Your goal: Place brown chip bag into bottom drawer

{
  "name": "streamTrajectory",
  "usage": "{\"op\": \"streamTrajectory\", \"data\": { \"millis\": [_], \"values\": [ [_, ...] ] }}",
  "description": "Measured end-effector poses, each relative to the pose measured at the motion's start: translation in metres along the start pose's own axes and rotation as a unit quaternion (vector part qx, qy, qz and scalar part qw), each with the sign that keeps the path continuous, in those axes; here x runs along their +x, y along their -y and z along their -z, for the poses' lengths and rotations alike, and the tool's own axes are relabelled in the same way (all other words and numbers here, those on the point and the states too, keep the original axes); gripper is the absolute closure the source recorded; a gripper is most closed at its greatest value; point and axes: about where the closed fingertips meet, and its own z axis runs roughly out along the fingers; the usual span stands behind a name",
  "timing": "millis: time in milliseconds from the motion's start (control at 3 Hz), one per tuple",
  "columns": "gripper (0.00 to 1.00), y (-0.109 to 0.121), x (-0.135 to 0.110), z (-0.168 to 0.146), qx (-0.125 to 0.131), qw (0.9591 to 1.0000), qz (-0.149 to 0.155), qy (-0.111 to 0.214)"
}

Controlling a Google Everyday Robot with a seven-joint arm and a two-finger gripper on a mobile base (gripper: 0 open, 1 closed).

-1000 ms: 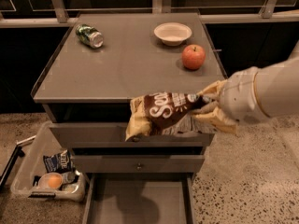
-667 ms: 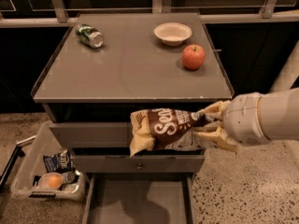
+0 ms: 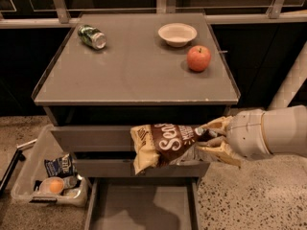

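Gripper (image 3: 205, 138), right of centre: fingers closed on right end of brown chip bag (image 3: 163, 146). Bag hangs before upper drawer fronts (image 3: 91, 138), left end sagging, not yet in bottom drawer (image 3: 144, 210), which is open at lower centre.

You risk:
- sagging end catches drawer front when lowering
- one-end grip may slip
- gripper stands above right rail (image 3: 194, 202); bulky wrist (image 3: 247, 134) could knock it

Free room: drawer floor, more toward left. Bin (image 3: 26, 188) at lower left, right beside drawer.
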Motion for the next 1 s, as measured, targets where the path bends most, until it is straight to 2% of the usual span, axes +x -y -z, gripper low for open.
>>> {"op": "streamTrajectory", "data": {
  "millis": [333,667,1000],
  "values": [
    [1.00,-0.016,0.014,-0.022,0.003,0.9999,-0.011,-0.009],
    [1.00,-0.042,0.043,-0.054,0.012,0.9994,-0.028,-0.014],
    [1.00,-0.058,0.078,-0.079,0.037,0.9985,-0.038,-0.006]
  ]
}}
